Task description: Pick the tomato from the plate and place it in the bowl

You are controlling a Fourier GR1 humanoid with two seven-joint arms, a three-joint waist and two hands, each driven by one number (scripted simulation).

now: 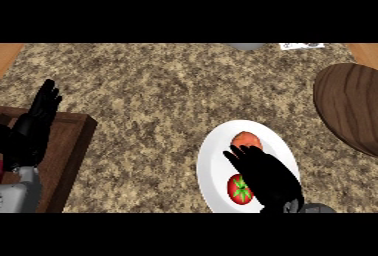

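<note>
1 head view, steeply down onto counter, close.

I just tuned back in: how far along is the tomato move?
Nothing is done yet: the tomato still lies on the white plate. In hand: the right hand hovers open above it, beside an orange item. Left: grasp, carry to the wooden bowl. The left hand rests.

A speckled granite counter fills the view. At nine o'clock a dark wooden board lies on it. At twelve o'clock, by the far edge, sit a grey object and a white paper.
</note>
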